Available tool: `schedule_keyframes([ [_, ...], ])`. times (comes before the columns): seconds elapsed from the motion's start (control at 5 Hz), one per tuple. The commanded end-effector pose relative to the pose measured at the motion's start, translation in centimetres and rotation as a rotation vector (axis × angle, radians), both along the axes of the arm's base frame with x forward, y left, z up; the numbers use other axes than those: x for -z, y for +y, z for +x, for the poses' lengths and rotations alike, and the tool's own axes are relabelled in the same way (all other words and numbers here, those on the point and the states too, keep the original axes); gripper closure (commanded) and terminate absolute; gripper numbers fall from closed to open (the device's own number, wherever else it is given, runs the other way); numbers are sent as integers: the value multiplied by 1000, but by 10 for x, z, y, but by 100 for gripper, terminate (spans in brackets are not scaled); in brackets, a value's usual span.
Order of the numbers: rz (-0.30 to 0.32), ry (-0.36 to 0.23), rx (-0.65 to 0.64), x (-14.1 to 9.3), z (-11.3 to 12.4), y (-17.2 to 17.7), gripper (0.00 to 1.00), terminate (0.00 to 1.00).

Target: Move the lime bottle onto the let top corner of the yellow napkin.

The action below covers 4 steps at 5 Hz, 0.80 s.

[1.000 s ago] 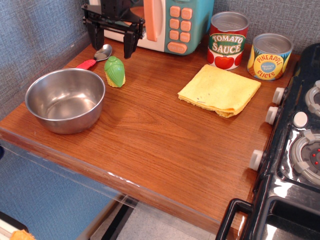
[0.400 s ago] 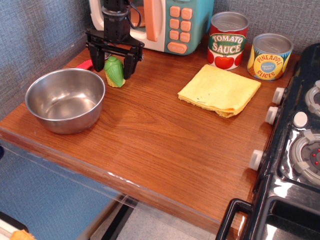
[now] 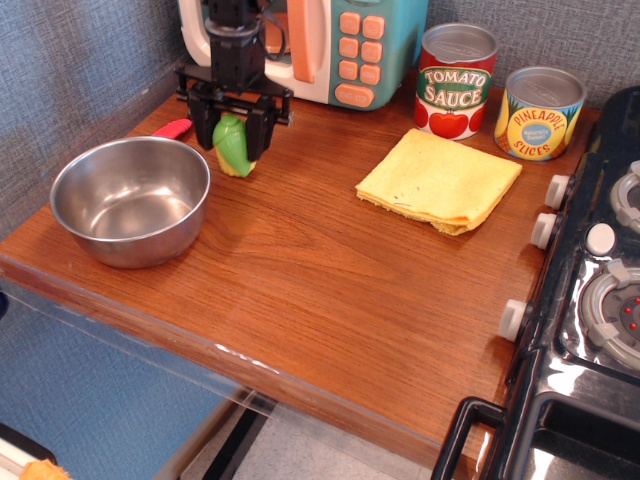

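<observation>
Bowl (image 3: pixel 130 200) far left, near front edge. Bottle (image 3: pixel 233 148) at bowl's 1 o'clock, just beside rim, standing on table, long axis upright, ribbed top up. Gripper (image 3: pixel 234 133) straddles bottle from above; jaws at its 9 and 3 o'clock, close against sides; whether clamped, cannot tell. Napkin (image 3: pixel 440 180) well apart at bottle's 3 o'clock; target corner near tomato can (image 3: pixel 456 82).

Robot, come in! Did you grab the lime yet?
Gripper closed around lime bottle, bottle on table. Yellow napkin bare. Path clear.
</observation>
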<state>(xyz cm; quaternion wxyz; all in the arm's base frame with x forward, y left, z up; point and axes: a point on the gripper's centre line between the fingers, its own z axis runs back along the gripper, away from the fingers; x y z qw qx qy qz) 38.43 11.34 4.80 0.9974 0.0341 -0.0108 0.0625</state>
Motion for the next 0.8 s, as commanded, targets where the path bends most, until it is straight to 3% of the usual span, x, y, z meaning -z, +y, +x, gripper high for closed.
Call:
schedule_keyframes([
  [0.0,-118,-228,87,-89,18,-48,100,0],
  [0.2,-135,-226,154,-89,26,-84,100,0],
  [0.6,-91,-161,238,-53,41,-129,100,0],
])
